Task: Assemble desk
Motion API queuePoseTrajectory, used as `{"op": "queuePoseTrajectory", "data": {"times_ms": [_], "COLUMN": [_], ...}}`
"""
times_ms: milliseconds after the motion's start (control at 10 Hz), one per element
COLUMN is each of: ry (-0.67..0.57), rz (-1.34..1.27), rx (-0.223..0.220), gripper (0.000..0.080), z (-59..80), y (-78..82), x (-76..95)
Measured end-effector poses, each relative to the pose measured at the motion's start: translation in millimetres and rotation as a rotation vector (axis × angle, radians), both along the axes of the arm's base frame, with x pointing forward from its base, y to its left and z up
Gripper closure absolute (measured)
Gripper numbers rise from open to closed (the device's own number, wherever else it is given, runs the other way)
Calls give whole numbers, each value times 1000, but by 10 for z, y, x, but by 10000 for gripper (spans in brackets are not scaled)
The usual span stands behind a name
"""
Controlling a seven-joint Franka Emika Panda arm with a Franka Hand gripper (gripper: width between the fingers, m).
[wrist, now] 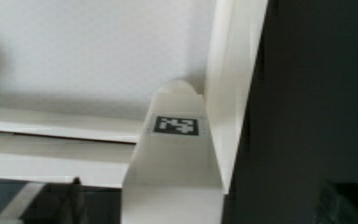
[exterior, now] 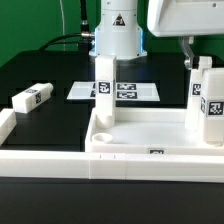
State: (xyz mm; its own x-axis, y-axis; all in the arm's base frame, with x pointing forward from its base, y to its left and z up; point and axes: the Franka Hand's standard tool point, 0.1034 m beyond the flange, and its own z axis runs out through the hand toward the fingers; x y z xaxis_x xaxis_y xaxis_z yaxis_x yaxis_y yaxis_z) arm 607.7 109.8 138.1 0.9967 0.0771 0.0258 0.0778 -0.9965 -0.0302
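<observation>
Tabletop (exterior: 140, 135) front rim nearest, lying flat below the fingers. Three legs stand upright in it. A right leg (exterior: 210, 100) is directly beneath the gripper (exterior: 203, 58), one finger (exterior: 187, 62) just beside its flank. The left leg (exterior: 105, 92) is well off to that finger's outer side, and another leg (exterior: 32, 98) lies loose on the table, farther still. Wrist view: tagged leg face close up, probably the right leg.

Risk, by my reading: an off-centre squeeze or sideways tug would tilt the leg or drag the tabletop.

Finger opening: wide. Contact unclear.
</observation>
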Motion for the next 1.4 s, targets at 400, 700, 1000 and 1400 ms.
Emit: {"op": "queuePoseTrajectory", "data": {"times_ms": [400,700,1000,1400], "ry": [-33,-36,-39,-38], "rz": [-4,-8,-8,-35], "rx": [-5,-10,-13,-12], "gripper": [151,151,421,511], "z": [-47,-124,-166,-166], "y": [-24,-57,-66,-66], "x": [130,148,146,147]}}
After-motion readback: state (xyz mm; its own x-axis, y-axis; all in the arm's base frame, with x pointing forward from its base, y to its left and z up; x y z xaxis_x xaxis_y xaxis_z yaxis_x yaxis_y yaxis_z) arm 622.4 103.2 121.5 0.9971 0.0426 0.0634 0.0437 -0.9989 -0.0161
